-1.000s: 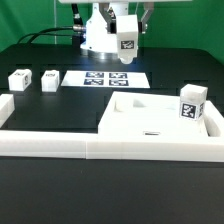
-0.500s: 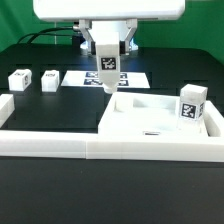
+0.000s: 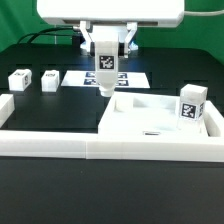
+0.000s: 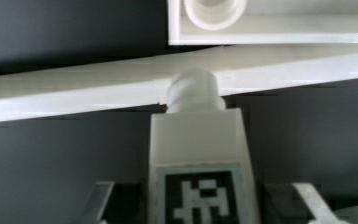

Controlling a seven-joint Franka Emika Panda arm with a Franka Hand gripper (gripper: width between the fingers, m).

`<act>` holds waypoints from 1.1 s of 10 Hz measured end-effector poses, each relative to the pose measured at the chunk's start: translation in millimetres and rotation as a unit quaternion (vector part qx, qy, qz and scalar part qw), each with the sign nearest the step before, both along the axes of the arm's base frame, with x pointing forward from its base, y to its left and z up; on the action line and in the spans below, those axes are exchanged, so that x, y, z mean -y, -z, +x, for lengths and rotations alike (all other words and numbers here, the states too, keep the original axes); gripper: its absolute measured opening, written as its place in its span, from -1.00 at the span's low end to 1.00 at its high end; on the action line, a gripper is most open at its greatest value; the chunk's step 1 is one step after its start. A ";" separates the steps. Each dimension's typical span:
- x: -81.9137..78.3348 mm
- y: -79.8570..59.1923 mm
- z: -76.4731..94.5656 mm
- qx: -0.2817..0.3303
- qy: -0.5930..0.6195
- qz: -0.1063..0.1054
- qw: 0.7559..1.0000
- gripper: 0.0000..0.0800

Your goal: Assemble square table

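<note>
My gripper (image 3: 106, 60) is shut on a white tagged leg block (image 3: 106, 72) and holds it upright, its lower end just above the far left corner of the white square slab (image 3: 135, 118). In the wrist view the leg (image 4: 201, 150) runs between my fingers (image 4: 115, 200), and its rounded tip lies over a long white edge. A slab corner with a round hole (image 4: 215, 12) lies beyond it. I cannot tell whether the leg touches the slab. Another leg (image 3: 191, 105) stands on the slab's right side. Two legs (image 3: 18, 79) (image 3: 48, 78) lie at the left.
The marker board (image 3: 85, 76) lies flat behind the held leg. A long white border bar (image 3: 100, 150) runs along the front, and a short one (image 3: 5, 108) stands at the left. The arm's base is at the back.
The gripper has come forward and down from the back with the leg, which now hangs upright at the slab's far left corner. In the last half second it barely moved.
</note>
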State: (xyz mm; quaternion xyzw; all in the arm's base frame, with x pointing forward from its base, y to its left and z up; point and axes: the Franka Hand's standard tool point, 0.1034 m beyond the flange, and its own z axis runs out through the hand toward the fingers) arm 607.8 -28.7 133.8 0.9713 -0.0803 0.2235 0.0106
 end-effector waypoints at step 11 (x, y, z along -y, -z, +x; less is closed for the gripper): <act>-11.5 43.3 -8.0 0.003 0.000 -0.014 1.000 -0.27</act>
